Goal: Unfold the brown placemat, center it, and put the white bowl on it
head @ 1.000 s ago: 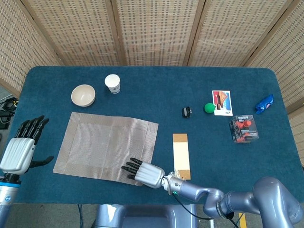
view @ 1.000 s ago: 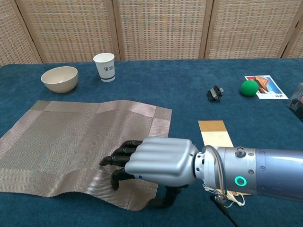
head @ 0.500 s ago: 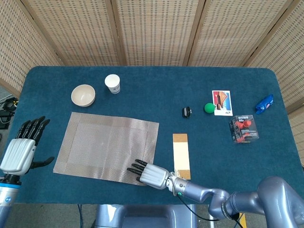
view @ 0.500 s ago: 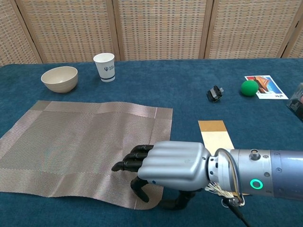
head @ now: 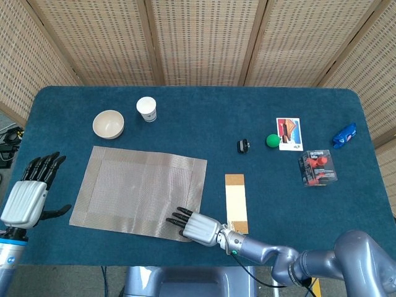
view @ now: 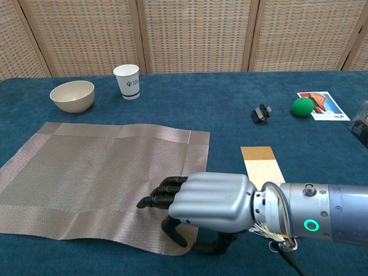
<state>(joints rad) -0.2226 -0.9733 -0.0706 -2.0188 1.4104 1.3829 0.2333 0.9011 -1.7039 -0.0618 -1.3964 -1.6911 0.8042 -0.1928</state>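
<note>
- The brown placemat [head: 139,190] lies open and mostly flat on the blue desk [head: 204,117]. It sits toward the left side of the desk.
- The right robot hand [view: 198,200] is at the placemat's near right corner. Its dark fingers [view: 160,194] lie on top of the mat, and its thumb curls down at the mat's edge. It looks like it is pinching that corner, which is lifted a little.
- The left robot hand [head: 28,193] is just left of the placemat, not touching it. Its fingers are straight and spread apart, and it holds nothing.
- The white bowl [head: 108,124] stands on the desk just behind the placemat's far left corner, off the mat.
- A white paper cup [head: 146,109] stands just right of the bowl.
- A tan cardboard strip [head: 236,202] lies right of the placemat, close to the right robot hand.
- Farther right of the placemat are a small black clip [head: 243,145], a green ball [head: 272,140] and a picture card [head: 289,133].
- A clear box with red things inside [head: 317,167] and a blue packet [head: 344,135] are near the desk's right edge.
</note>
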